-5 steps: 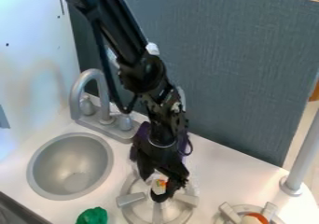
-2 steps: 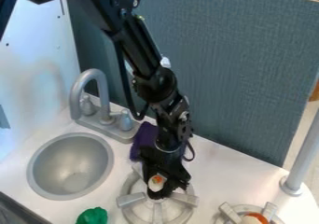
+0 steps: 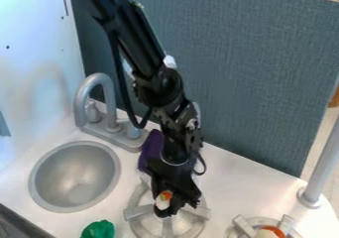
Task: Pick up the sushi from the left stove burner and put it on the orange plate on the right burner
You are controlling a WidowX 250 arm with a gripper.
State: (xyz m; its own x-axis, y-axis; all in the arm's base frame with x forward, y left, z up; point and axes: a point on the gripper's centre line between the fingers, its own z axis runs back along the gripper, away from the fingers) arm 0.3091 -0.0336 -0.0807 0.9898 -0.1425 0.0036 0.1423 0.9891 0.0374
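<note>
Over the left stove burner (image 3: 139, 212) hangs the black gripper (image 3: 164, 208), pointing down. It is shut on a small white-and-orange object (image 3: 163, 201), held at the fingertips, low above the burner's grate. How far the object is from the grate I cannot tell. Behind the gripper, a purple cloth (image 3: 151, 148) lies on the counter, partly covered by the arm.
The round sink (image 3: 75, 176) and grey faucet (image 3: 94, 90) are at the left. A green object (image 3: 98, 229) lies at the front edge. Another white-and-orange object (image 3: 270, 231) rests on the right burner (image 3: 244, 226). A grey post (image 3: 320, 170) stands far right.
The gripper and its held object first rose slightly and shifted left, then came down a little, still over the left burner. More of the purple cloth shows than at first.
</note>
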